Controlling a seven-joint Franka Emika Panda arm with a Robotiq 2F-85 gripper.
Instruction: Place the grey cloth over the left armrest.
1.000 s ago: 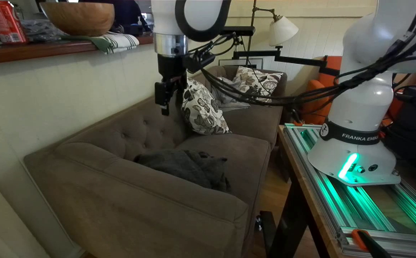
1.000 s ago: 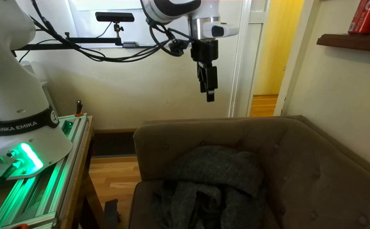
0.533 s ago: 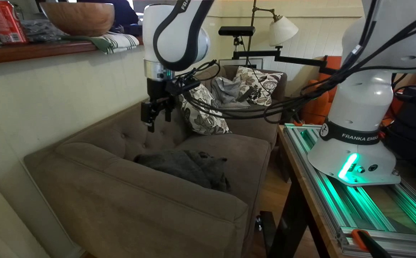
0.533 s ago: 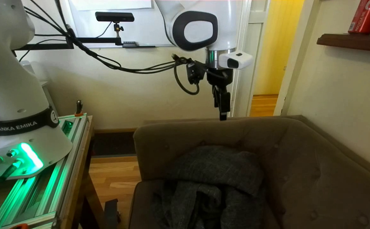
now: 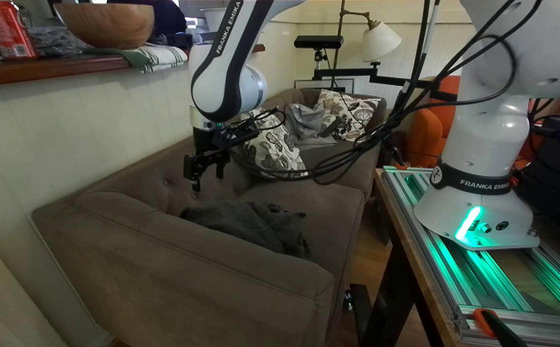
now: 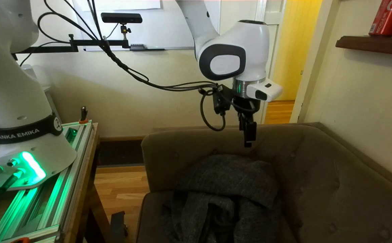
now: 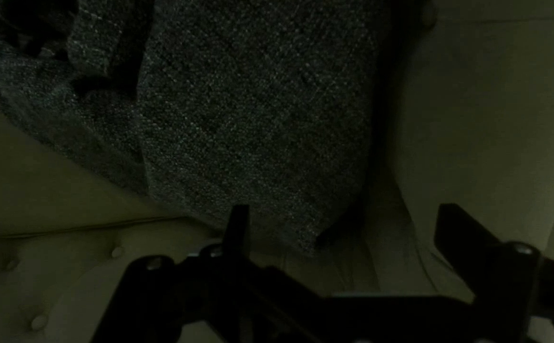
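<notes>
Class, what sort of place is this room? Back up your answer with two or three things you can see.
Most likely a living room or lounge: an exterior view shows a button-tufted sofa, patterned cushions and, beyond them, a pale-shaded lamp.

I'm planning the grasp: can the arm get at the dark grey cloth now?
Probably yes: the end effector hangs open, higher than the dark grey cloth, and nothing visible stands between them.
</notes>
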